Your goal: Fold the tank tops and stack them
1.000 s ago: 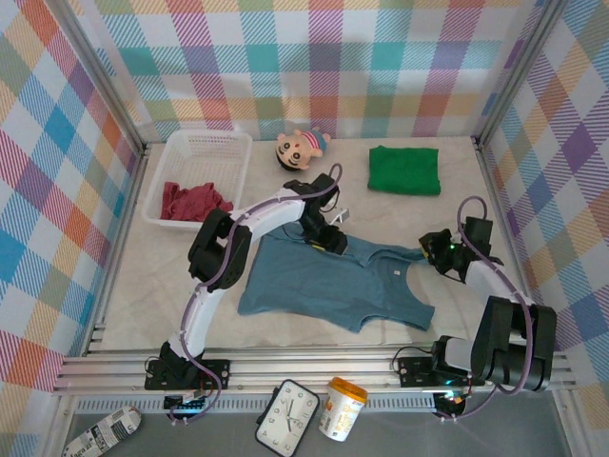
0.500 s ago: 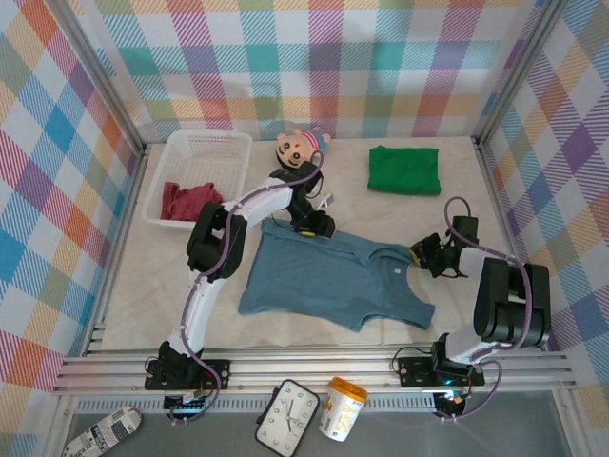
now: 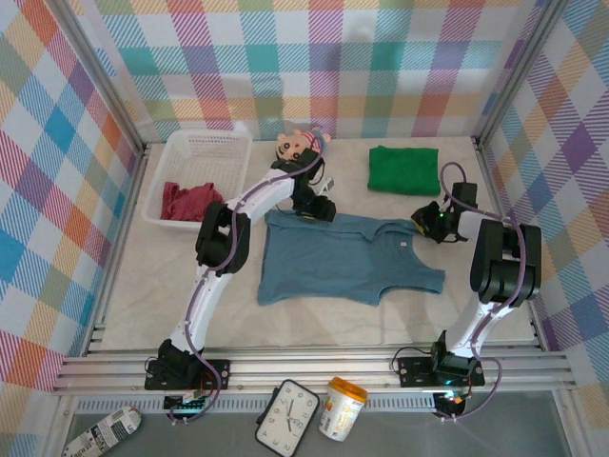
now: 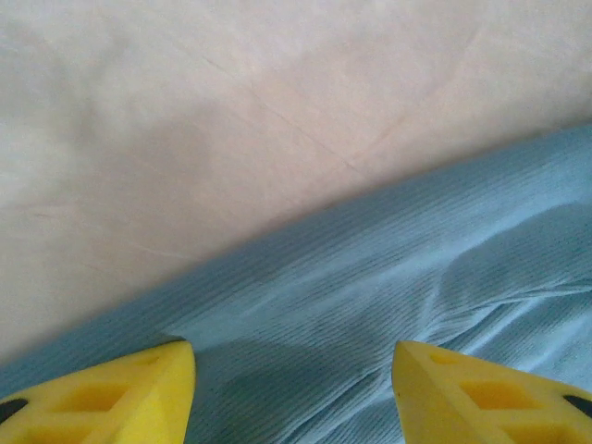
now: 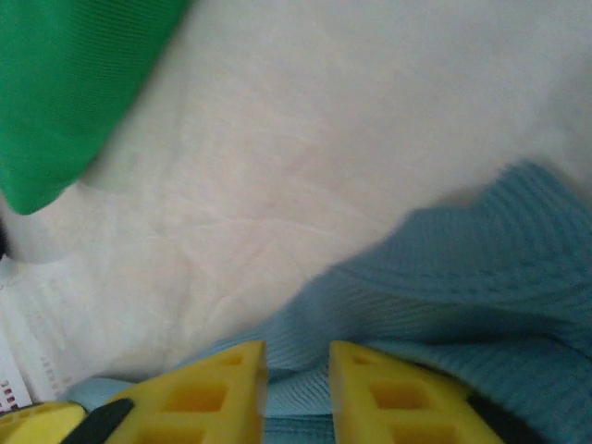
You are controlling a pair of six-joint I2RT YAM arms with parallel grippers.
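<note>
Pastel plaid walls (image 3: 381, 57) box in a cream cloth-covered table (image 3: 143, 305), and the dusty blue-grey sleeveless cloth top (image 3: 347, 257) lies spread flat in the middle of it. The bright green cloth top (image 3: 404, 169) sits already folded near the far right corner. The dark red cloth top (image 3: 190, 200) is crumpled inside the white plastic mesh basket (image 3: 205, 143) at far left.

To my eye the risk is an uneven pull. The left gripper (image 3: 319, 209) stands over the far hem with its yellow fingers (image 4: 111, 393) wide apart and nothing caught. If it closes on a single layer, or misses the edge, the fold would likely go skew. The right gripper (image 3: 425, 226) is at the shoulder strap with its fingers (image 5: 370, 393) close together and a ridge of blue cloth in the narrow gap. I cannot tell whether they bite on it or only straddle it. A loose hold there could let the strap slip out mid-lift. The green top lies near that side and a drag might ruffle it.

The left arm reaches far forward from its base, elbow bent beside the basket and forearm curving right to the hem. The right arm rises at the table's right side, wrist tucked inward and low on the cloth
</note>
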